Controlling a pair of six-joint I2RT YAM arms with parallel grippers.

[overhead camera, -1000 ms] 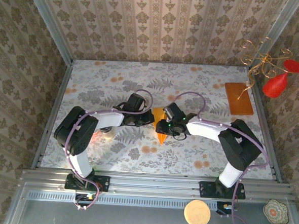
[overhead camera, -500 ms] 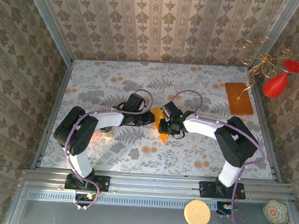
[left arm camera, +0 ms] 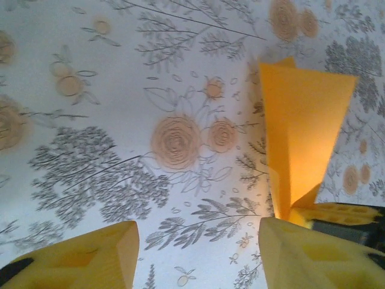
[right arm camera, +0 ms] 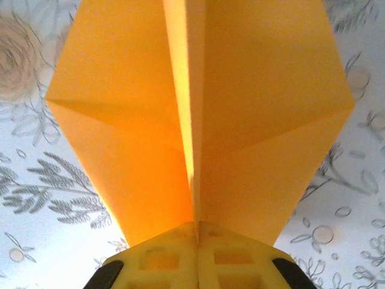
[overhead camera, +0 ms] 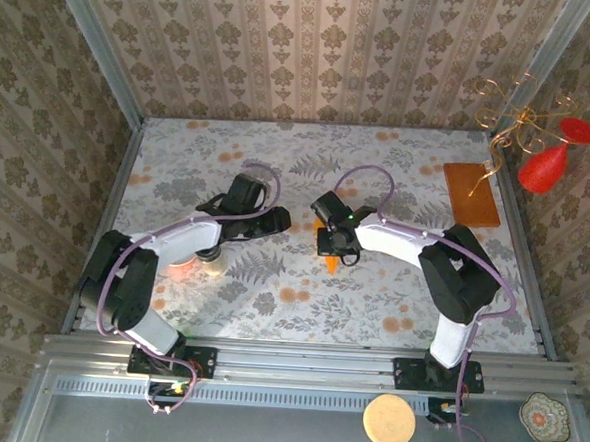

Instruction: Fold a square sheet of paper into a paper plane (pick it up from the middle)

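Pinching creased, matte, pointed paper plane (right arm camera: 240, 120)

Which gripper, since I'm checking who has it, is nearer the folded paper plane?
Right. The right gripper is shut on the paper plane, pinching its centre crease. The left gripper stands open and apart, with the plane lying ahead of it.
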